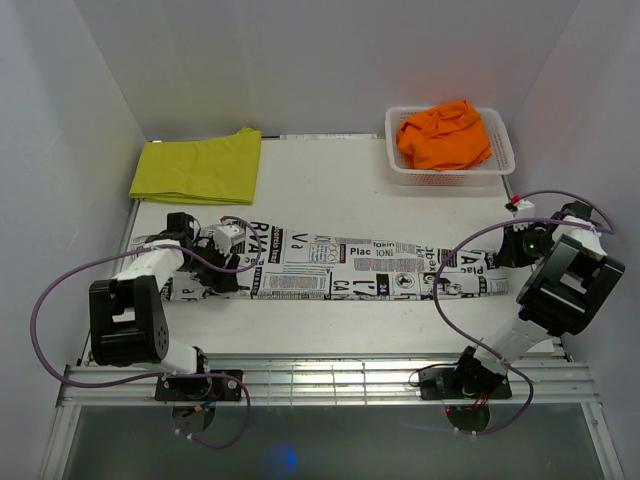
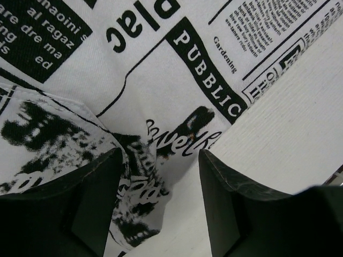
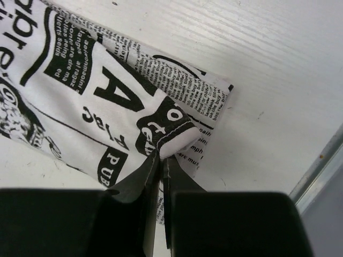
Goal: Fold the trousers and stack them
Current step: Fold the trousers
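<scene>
Here are the newspaper-print trousers (image 1: pixel 370 268), laid out as one long flat strip across the near half of the worktop (image 1: pixel 340 205), running almost from the left edge to the right edge, roughly parallel to the near edge. At the right end, the right jaws are clamped tight on the cloth. The wrist view shows a stitched hem corner pinched between the closed tips, raised a touch off the layer beneath it, close to the worktop's right edge. At the left end, the left jaws stand well apart, straddling a rumpled fold of the printed cloth that leans against one finger. The dark fingers cut off the bottom of that view, so it is hard to say whether the tips reach the worktop. From above, the left arm (image 1: pixel 150 270) covers that end of the strip, so I cannot tell which end is the waist, and the right arm (image 1: pixel 565 285) hides the pinched corner. Further out, the yellow trousers (image 1: pixel 200 165) lie folded flat in the far left corner, right by the left edge. The orange trousers (image 1: pixel 445 135) sit bunched in a white lattice basket (image 1: pixel 450 178) at the far right corner, too crumpled for their shape to be read. Purple cables (image 1: pixel 45 300) loop out from both arms.
</scene>
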Action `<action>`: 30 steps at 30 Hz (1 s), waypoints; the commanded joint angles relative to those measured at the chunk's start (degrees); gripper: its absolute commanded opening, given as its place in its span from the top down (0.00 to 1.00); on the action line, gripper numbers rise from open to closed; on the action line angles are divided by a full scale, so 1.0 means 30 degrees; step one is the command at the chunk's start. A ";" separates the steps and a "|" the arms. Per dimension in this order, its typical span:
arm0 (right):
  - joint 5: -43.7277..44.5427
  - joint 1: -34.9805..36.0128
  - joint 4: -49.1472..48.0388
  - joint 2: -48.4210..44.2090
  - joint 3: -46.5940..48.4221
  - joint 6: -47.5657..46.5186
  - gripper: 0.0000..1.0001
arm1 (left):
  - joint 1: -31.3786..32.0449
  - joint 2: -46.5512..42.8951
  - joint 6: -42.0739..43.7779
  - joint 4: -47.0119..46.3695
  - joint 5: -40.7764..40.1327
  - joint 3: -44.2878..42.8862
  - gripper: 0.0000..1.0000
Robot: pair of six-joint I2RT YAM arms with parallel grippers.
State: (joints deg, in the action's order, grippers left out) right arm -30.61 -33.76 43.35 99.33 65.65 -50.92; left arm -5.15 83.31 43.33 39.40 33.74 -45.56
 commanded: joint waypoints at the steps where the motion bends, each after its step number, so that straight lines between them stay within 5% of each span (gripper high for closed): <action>1: -0.2216 -0.0641 -0.0679 -0.1904 -0.1017 -0.1307 0.92 | -0.0072 -0.0465 0.0322 -0.0621 -0.0053 0.0683 0.32; 5: -0.2426 -0.1490 -0.1851 -0.2845 -0.2602 -0.2684 0.92 | -0.0071 -0.0377 0.0644 -0.0974 -0.0259 0.1182 0.32; 7: -0.1840 -0.1491 -0.2555 -0.2760 -0.3072 -0.3037 0.82 | -0.0071 -0.0289 0.0644 -0.1120 -0.0259 0.1183 0.32; 8: -0.1286 -0.1491 -0.2644 -0.2613 -0.3161 -0.3067 0.72 | -0.0071 -0.0173 0.0615 -0.1121 -0.0230 0.1154 0.32; 10: -0.0814 -0.1491 -0.2819 -0.2116 -0.2929 -0.2951 0.10 | -0.0100 0.0150 0.0469 -0.1295 -0.0172 0.0949 0.32; 16: 0.0448 -0.1491 -0.3348 -0.2431 -0.1054 -0.1690 0.10 | -0.0071 0.0298 0.0029 -0.1239 0.0385 0.0480 0.32; 20: -0.1421 -0.1027 -0.1075 -0.4015 -0.0438 -0.2506 0.00 | -0.0072 -0.0229 0.0292 -0.0274 0.1204 0.0071 0.32; 24: -0.0698 0.1345 0.1514 -0.4545 -0.0932 -0.3244 0.17 | -0.0071 -0.0201 0.0643 0.0635 0.0128 -0.0135 0.33; 30: 0.2553 0.4366 -0.0004 -0.3230 -0.3190 -0.2249 0.19 | -0.0071 0.0326 0.1171 0.1280 -0.2746 0.0333 0.41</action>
State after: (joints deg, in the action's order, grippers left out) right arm -28.49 -22.59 42.30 86.85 58.61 -58.89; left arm -5.15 83.72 45.47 39.90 30.72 -44.58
